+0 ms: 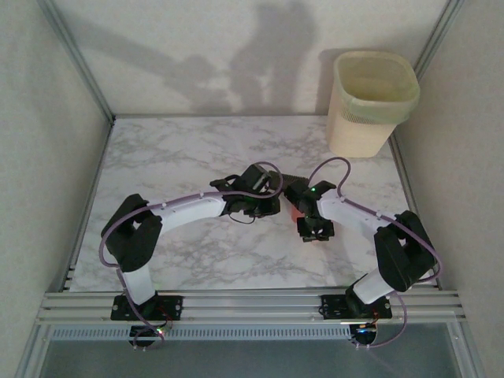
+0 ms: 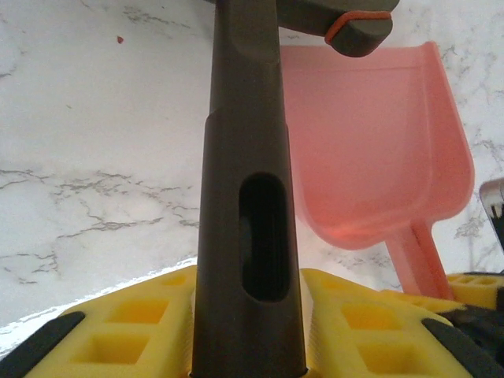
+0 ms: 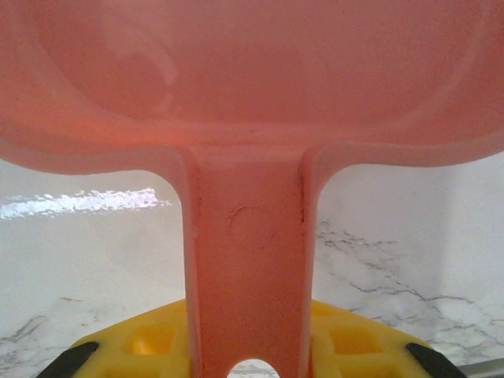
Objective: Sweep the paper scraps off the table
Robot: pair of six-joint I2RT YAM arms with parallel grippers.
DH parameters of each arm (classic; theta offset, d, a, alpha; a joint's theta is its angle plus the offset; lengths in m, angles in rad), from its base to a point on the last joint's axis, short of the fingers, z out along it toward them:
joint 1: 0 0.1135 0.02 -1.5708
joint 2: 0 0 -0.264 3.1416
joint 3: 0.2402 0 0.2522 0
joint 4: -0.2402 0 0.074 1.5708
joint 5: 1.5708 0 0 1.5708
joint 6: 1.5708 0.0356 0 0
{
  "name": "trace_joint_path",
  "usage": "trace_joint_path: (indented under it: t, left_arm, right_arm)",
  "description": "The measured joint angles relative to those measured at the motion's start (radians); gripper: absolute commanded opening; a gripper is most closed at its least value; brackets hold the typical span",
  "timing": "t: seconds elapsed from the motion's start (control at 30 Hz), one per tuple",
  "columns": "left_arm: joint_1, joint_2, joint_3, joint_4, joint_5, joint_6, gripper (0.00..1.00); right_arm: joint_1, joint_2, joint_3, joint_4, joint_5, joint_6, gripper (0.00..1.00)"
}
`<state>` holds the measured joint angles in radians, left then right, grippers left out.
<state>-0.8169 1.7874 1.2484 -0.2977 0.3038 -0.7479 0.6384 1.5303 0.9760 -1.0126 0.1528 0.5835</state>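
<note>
Left hand (image 2: 248, 339) grips the one brush (image 2: 244, 197) by its handle. Right hand (image 3: 250, 346) is closed on the one pink dustpan (image 3: 252, 79), both mid-desk (image 2: 94, 157). Sweeping looks nearly finished: I count one tiny reddish paper scrap (image 2: 120, 38) lying beyond the brush. Next it needs brushing panward, then tipping into the single bin (image 1: 370, 102).

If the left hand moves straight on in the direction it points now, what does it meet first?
Probably the dustpan: the brush in the left hand leads the way, and its head overlaps the dustpan's edge in the left wrist view. Depth is unclear; they may be apart.
</note>
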Motion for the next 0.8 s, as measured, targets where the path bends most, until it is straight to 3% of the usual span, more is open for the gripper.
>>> trace_joint_path:
  t: [0.8]
  left_arm:
    - [-0.055,-0.035,-0.045,0.008,0.023,0.016,0.0]
  right_arm:
    - [-0.078,0.016,-0.065,0.173,-0.041,-0.05,0.0]
